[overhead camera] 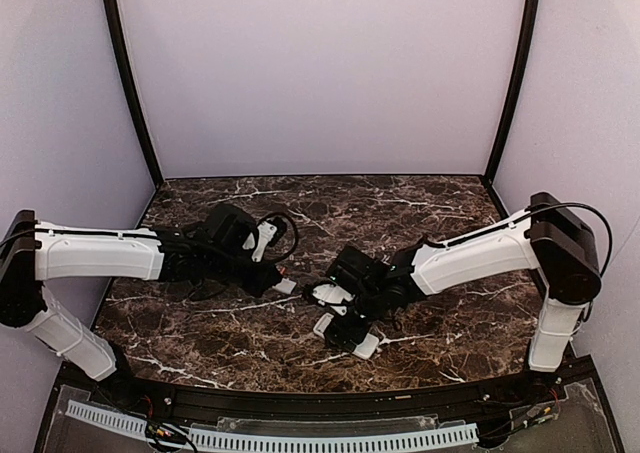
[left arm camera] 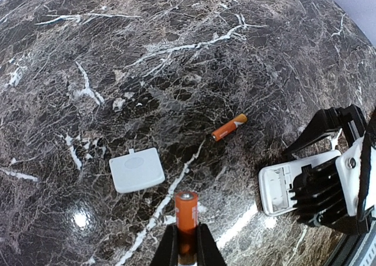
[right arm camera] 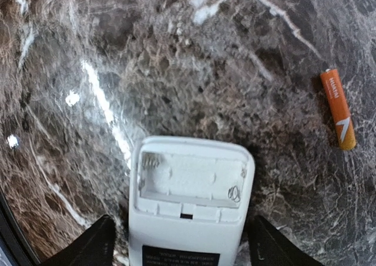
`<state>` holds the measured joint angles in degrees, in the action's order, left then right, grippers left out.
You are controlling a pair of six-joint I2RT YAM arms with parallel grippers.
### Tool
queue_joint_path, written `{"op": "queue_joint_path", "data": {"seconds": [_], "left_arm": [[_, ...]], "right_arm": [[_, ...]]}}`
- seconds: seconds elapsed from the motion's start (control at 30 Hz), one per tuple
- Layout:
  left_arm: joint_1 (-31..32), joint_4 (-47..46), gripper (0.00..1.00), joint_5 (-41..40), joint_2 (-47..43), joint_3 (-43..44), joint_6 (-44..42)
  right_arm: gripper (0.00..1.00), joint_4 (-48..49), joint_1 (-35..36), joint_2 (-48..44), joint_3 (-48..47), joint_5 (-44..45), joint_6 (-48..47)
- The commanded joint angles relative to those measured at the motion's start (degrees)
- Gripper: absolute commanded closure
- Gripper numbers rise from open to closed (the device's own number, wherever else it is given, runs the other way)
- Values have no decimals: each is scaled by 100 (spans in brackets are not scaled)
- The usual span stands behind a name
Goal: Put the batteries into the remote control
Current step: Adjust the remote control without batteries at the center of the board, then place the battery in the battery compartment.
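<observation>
Zero loaded: remote control (right arm camera: 191, 184) lies bay-up, empty, between parted jaws of right tool (right arm camera: 183, 233); left tool (left arm camera: 186, 245) clamps one battery (left arm camera: 186, 210); second battery (right arm camera: 338, 108) lies on surface (right arm camera: 176, 54), ahead-right of right tool.

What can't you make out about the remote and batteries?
- Right wrist view: the remote control lies back up, front hidden; its label is cut off by the bottom edge.
- Left wrist view: the right gripper covers much of the remote; the held battery's lower end is hidden inside the left gripper.
- Top view: the loose battery is too small to pick out.
</observation>
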<state>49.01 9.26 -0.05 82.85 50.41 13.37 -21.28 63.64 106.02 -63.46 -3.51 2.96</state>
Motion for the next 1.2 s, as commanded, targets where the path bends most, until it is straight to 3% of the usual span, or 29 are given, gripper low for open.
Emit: {"op": "queue_joint_path", "data": {"seconds": [0.0,0.3,0.53,1.17], "left_arm": [[9,-131,100,332,214,-57,221],[575,-483,100,84,782,156,560],[1020,-754,100,-185,1296,342,911],[1244,-1437,99,89,1748,372,1079]], "right_arm": [[17,38,-156,-144,347,-338,180],[18,251,-181,-1183,1491,-654,361],[23,605,-168,-1121,1775,-586,421],[31,834,7,-1146,2005,-528,485]]}}
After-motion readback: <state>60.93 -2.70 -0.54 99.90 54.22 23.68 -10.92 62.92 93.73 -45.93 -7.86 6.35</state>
